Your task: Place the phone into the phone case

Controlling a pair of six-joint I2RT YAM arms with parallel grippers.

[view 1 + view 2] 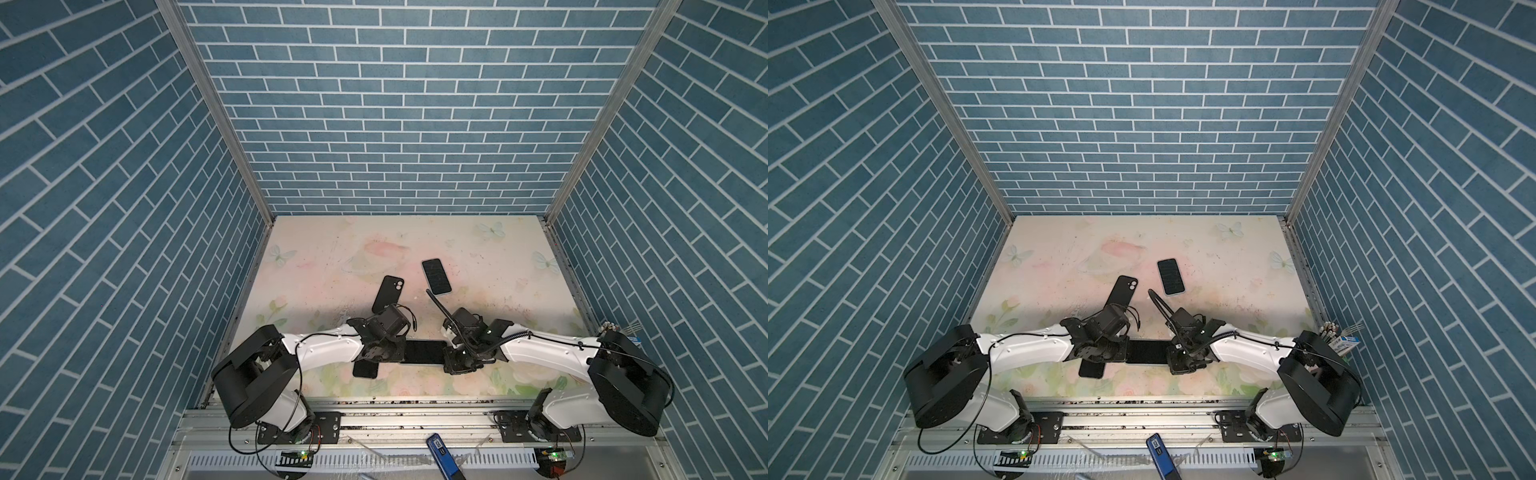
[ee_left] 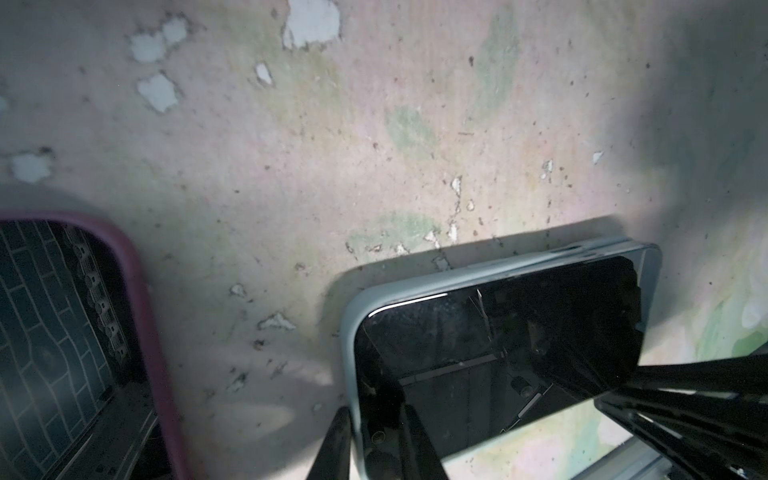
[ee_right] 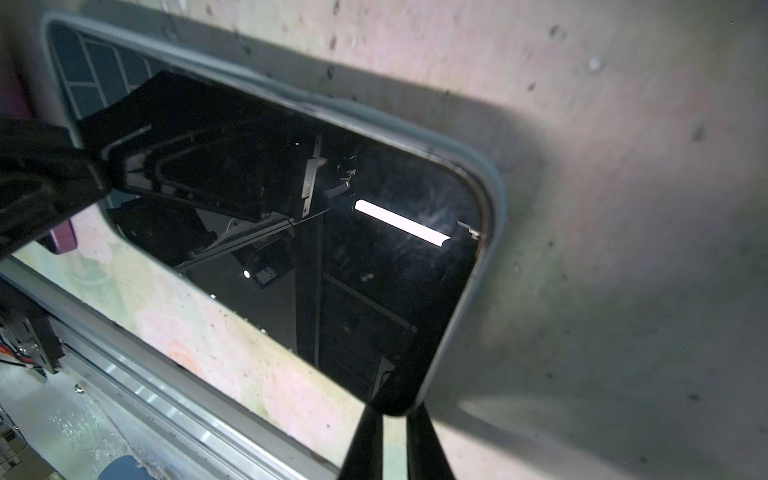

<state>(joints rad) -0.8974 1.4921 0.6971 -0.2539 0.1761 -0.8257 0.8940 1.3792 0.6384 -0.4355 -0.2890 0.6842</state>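
In both top views a black-screened phone (image 1: pixel 424 352) (image 1: pixel 1147 352) lies level between my two grippers near the table's front. The wrist views show the phone (image 2: pixel 519 332) (image 3: pixel 332 257) sitting in a pale grey-blue phone case (image 2: pixel 415 286) (image 3: pixel 494 199). The case rim shows along one long side and both ends. My left gripper (image 1: pixel 384 353) (image 2: pixel 376 419) is part open over the case's end, one finger outside the rim and one over the screen. My right gripper (image 1: pixel 457 359) (image 3: pixel 392 415) has its fingers nearly together at the phone's opposite corner. Whether they pinch that corner is unclear.
A dark phone in a purple case (image 1: pixel 365 369) (image 2: pixel 145 311) lies just under the left gripper. A black phone, back up (image 1: pixel 388 293), and a phone, screen up, in a pale case (image 1: pixel 436 276) lie farther back. The metal front rail (image 1: pixel 415 409) is close by.
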